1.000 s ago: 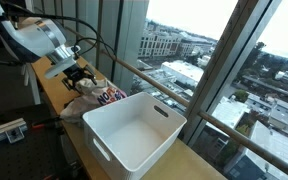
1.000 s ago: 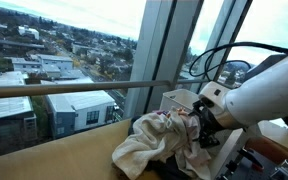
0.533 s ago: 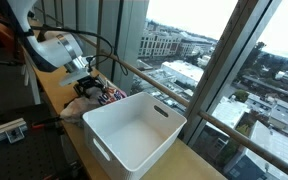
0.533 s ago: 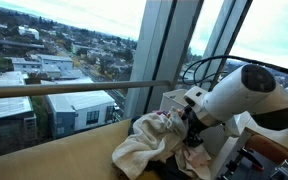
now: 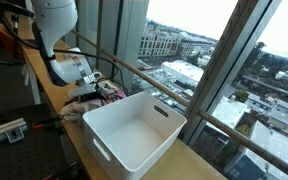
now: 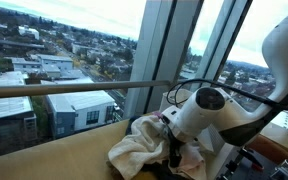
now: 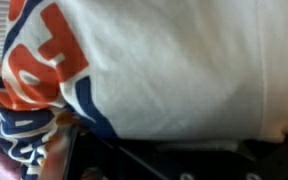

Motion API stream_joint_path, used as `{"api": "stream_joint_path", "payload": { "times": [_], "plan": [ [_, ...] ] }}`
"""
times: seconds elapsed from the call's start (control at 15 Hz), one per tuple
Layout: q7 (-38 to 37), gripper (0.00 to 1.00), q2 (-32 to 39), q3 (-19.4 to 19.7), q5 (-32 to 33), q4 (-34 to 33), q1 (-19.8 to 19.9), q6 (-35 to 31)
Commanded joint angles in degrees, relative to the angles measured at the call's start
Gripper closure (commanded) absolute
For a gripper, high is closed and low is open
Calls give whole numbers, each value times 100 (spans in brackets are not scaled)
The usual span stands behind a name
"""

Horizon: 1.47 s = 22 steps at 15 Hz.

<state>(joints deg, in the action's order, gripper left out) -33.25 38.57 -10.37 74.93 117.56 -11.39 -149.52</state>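
A heap of clothes [image 5: 82, 104] lies on the wooden counter beside a white plastic bin [image 5: 134, 130]. The heap shows cream cloth [image 6: 139, 150] with pink and patterned pieces. My gripper [image 5: 97, 90] has come down onto the top of the heap; in an exterior view my gripper [image 6: 177, 157] sinks into the folds, fingertips hidden by cloth. The wrist view is filled by white fabric [image 7: 174, 60] with an orange and navy print [image 7: 49, 50] at the left, and the gripper's dark body lies along the bottom edge. Its jaws stand open, nothing clamped between them.
The counter [image 5: 44, 85] runs along a tall window with a metal rail [image 6: 74, 88] and a vertical post [image 6: 159, 45]. The white bin is empty, close to the heap. Black cables [image 5: 104, 50] loop above the arm. A desk edge [image 5: 4, 130] stands at the near left.
The arm has dropped from above the heap down into it, and the gripper went from hanging over the clothes to being pressed into them. The jaws stayed open.
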Motion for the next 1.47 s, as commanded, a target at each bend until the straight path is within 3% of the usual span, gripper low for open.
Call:
{"api": "stream_joint_path", "payload": {
  "times": [0.0, 0.67, 1.0, 1.4],
  "plan": [
    [373, 26, 437, 26, -431, -438, -104, -149],
    [319, 99, -427, -1, -601, 181, -468, -54],
    [209, 100, -1792, -197, -648, 1137, -683, 109],
    [513, 100, -3566, -421, -1197, 2050, -637, 202]
  ]
}}
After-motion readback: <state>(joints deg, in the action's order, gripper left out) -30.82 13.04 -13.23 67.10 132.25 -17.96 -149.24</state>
